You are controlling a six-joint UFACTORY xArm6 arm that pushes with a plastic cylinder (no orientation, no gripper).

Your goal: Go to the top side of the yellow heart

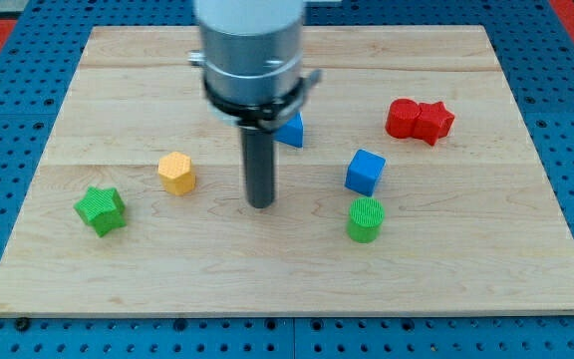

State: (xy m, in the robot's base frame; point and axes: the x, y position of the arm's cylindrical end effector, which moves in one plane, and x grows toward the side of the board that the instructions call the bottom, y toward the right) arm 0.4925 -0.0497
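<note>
**Tip position relative to blocks**

My tip (260, 204) rests on the bench (446, 269), right of the yellow block (177, 173) and well apart from it. No pincer is fitted, so nothing is held. A blue block (291, 130) sits partly hidden behind the rod. The green star (101, 209) lies at the view's left.

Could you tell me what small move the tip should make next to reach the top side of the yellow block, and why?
Probably slide my tip toward the view's upper left: it sits right of the yellow block and slightly lower, with bare board between them.
</note>
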